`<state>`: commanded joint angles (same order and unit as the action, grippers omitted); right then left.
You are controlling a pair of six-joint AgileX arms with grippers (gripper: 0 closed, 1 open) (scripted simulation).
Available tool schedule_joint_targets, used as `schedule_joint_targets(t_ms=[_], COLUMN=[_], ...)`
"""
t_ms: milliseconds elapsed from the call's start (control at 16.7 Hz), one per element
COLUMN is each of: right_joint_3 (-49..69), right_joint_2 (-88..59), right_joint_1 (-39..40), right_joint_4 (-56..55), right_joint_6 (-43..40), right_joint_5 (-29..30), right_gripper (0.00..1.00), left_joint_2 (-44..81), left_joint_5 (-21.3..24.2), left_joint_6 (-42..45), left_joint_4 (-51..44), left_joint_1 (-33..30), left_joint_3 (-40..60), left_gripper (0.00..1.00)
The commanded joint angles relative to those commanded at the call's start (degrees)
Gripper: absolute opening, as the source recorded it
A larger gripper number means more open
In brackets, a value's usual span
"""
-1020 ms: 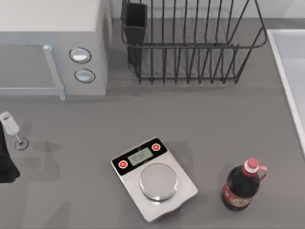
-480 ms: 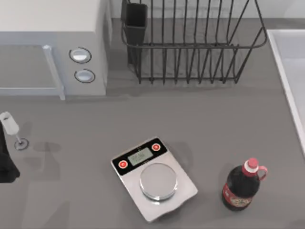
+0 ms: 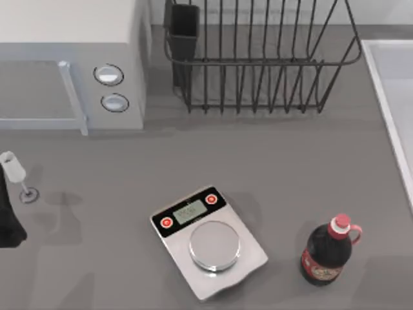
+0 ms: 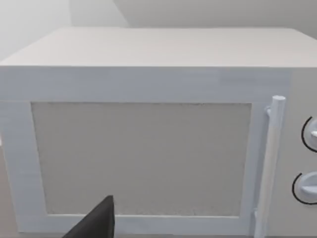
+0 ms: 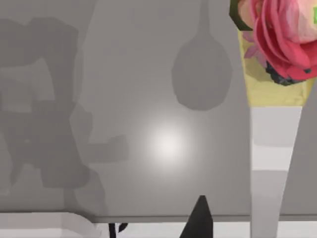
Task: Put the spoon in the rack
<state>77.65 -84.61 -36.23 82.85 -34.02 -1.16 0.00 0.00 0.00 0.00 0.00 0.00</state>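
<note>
Cropping left gripper (image 3: 8, 219) at table edge, grip unreadable; rack (image 3: 258, 61) top cut off.

Grey countertop (image 3: 303, 168), white microwave (image 3: 71, 61) at top left, pale raised surface (image 3: 395, 97) along right edge

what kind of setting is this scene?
Likely a simulated kitchen counter: a white microwave at the table's left, a black wire dish rack with a utensil cup at the back, and a digital kitchen scale near a dark soda bottle.

left arm (image 3: 8, 219): matte black, blocky | hand finger (image 4: 96, 223): black, wedge-shaped
</note>
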Motion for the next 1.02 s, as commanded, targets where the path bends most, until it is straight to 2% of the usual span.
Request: schedule_joint_targets(t_ms=[180,600,780,1020], right_joint_3=[3.3,3.6,4.8,6.0], right_joint_2=[1.6,1.5,1.5,0.6], right_joint_1=[0.1,2.0,9.3,26.4], right_joint_4=[3.4,1.5,-4.8,-18.0], right_joint_6=[0.2,1.4,5.2,12.7], right_joint_5=[0.0,1.4,6.4,16.5], right_gripper=[0.00,0.00,0.00,0.00], left_joint_2=[0.0,0.0,0.0,0.0], left_joint_5=[0.0,0.0,0.0,0.0], left_joint_6=[0.0,0.0,0.0,0.0], left_joint_4=[0.0,0.0,0.0,0.0], left_joint_1=[0.0,0.0,0.0,0.0], left_joint_3=[0.0,0.0,0.0,0.0], left_gripper=[1.00,1.00,1.00,1.00])
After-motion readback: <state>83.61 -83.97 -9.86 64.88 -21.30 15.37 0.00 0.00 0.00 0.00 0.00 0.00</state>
